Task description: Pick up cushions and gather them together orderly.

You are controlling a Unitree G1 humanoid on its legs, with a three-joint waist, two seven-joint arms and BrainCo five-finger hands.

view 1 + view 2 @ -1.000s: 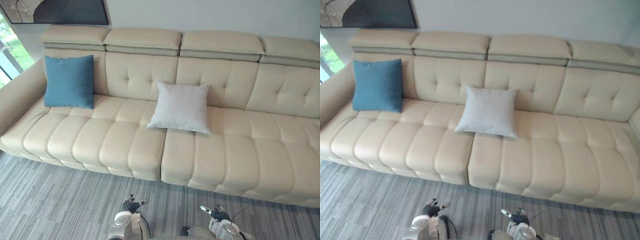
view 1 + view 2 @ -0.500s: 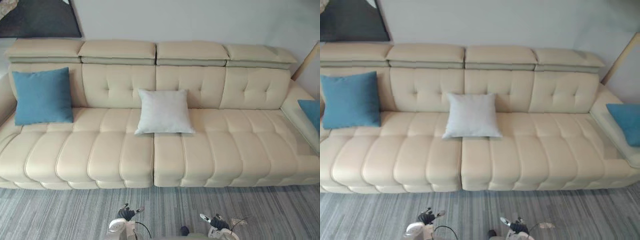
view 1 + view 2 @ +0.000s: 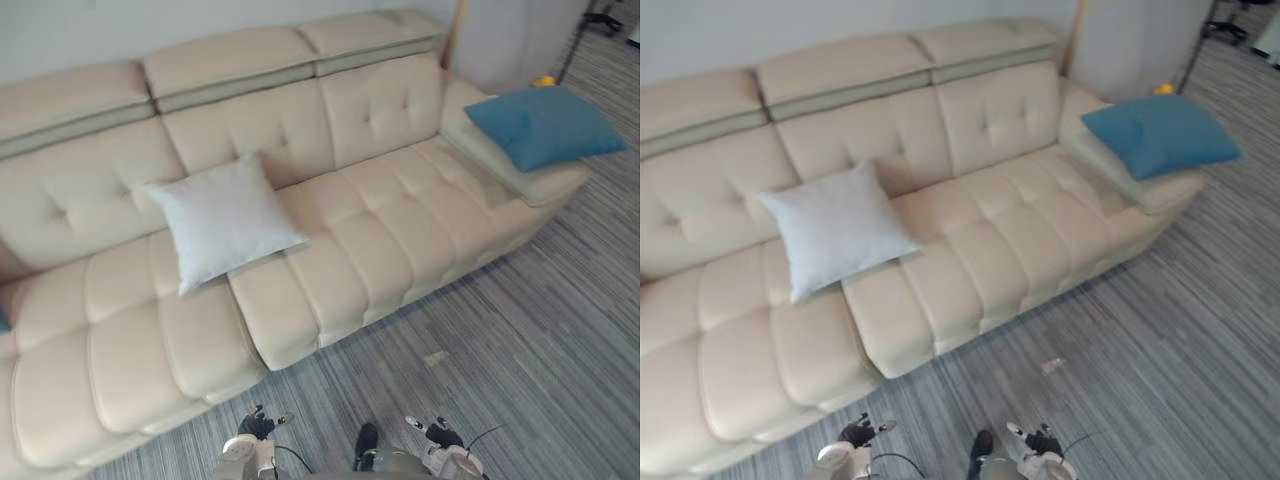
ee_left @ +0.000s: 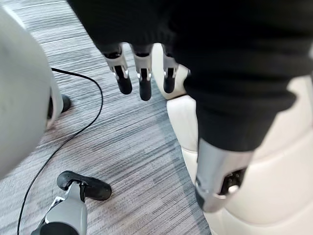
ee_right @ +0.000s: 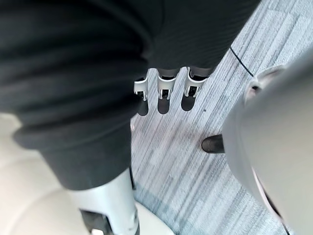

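A light grey cushion (image 3: 222, 220) leans against the back of the cream sofa (image 3: 380, 240), at its middle. A blue cushion (image 3: 545, 125) lies flat on the sofa's right armrest. A sliver of another blue cushion (image 3: 3, 322) peeks in at the left edge. My left hand (image 3: 258, 425) and right hand (image 3: 436, 434) hang low over the carpet in front of the sofa, far from all the cushions. In the wrist views the left hand's fingers (image 4: 142, 81) and the right hand's fingers (image 5: 165, 93) hang relaxed and hold nothing.
Grey striped carpet (image 3: 520, 330) spreads in front of and to the right of the sofa. A small pale scrap (image 3: 435, 357) lies on it. A wooden pole (image 3: 458, 30) and a small yellow object (image 3: 543, 81) stand behind the right armrest.
The camera has swung to the right: the sofa's right end and its blue cushion now sit fully in view, and the left blue cushion has slid almost off the edge. Both hands stay low.
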